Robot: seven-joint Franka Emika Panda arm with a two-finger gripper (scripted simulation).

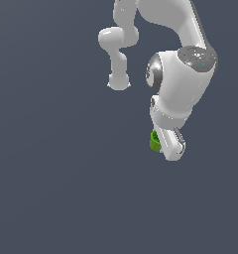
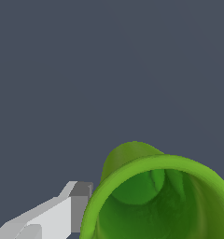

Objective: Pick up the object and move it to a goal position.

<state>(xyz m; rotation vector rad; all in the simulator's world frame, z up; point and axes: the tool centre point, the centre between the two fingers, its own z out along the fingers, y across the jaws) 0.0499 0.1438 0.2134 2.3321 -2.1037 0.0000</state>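
In the exterior view, a white robot arm (image 1: 183, 84) is seen coming down from the top of the picture. A plain dark grey background (image 1: 56, 188) is seen all around it. The gripper (image 1: 165, 144) is at the low end of the arm and is pointed down. A small green cup (image 1: 154, 141) is seen at the gripper, on the exterior view's left side of the white finger (image 1: 171, 145). The cup is touching that finger. Only a small part of the cup is shown, and the rest is hidden by the gripper. The second finger is not seen here, so it cannot be told from this view whether the cup is squeezed.

In the wrist view, the green cup (image 2: 156, 200) is seen very close and looks big. Its open mouth is turned toward the camera, so its long axis runs away from the camera. The dark green hollow inside can be looked into. One white finger with a grey pad (image 2: 79, 205) is seen just beside the rim of the cup, touching it or nearly so. The other side of the cup is cut off by the edge of the picture, so a full grip cannot be told.
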